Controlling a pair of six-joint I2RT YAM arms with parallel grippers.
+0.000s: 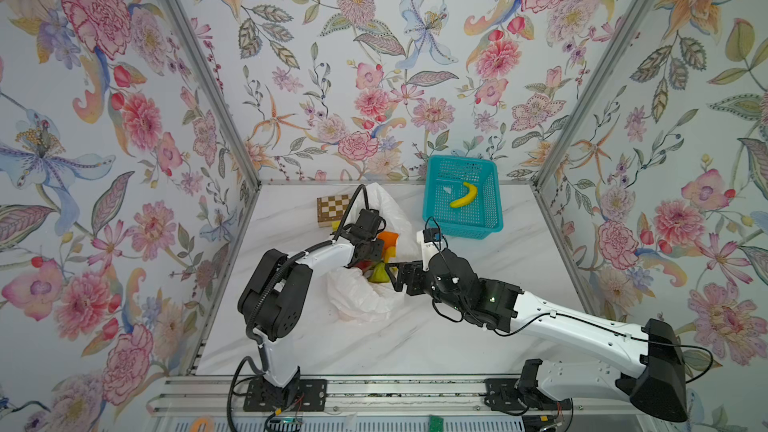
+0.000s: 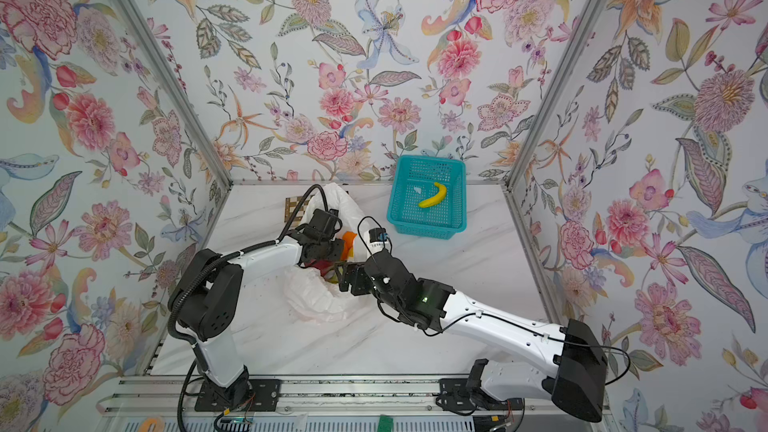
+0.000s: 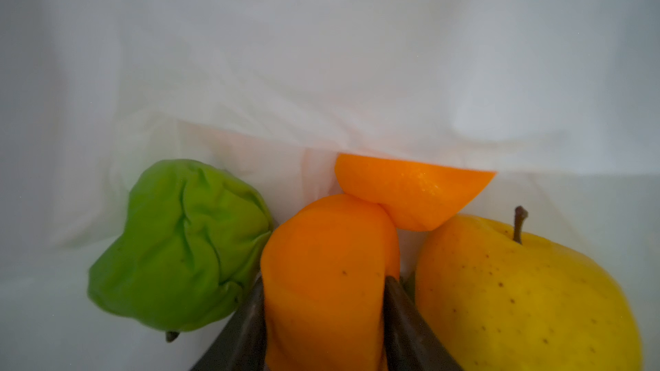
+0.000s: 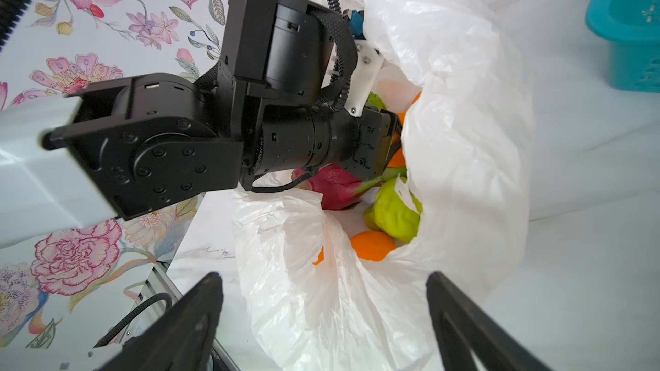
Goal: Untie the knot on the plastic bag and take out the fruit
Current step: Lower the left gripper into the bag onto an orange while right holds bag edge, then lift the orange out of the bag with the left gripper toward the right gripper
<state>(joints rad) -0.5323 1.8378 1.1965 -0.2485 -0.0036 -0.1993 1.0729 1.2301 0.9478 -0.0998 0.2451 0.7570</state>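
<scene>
Deep inside the large, thin, white crinkly plastic bag (image 1: 361,299), centre frame in both top views: left gripper (image 3: 325,280), dark fingers (image 3: 398,305) partly closed, pressed against both sides of a smooth orange fruit (image 3: 321,237). Just beside it, a wrinkled green fruit (image 3: 178,244), a speckled yellow apple (image 3: 518,298) and another orange piece (image 3: 410,190). At the bag's right rim, right gripper (image 4: 323,276), fingers spread wide, grasping nothing. Bag mouth gaping, magenta dragon fruit (image 4: 335,187) inside. Bare marble tabletop (image 1: 415,338) lower centre; teal mesh basket (image 1: 461,228) upper right.

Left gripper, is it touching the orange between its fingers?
Touching. In the left wrist view the left gripper has both fingers against the orange.
</scene>
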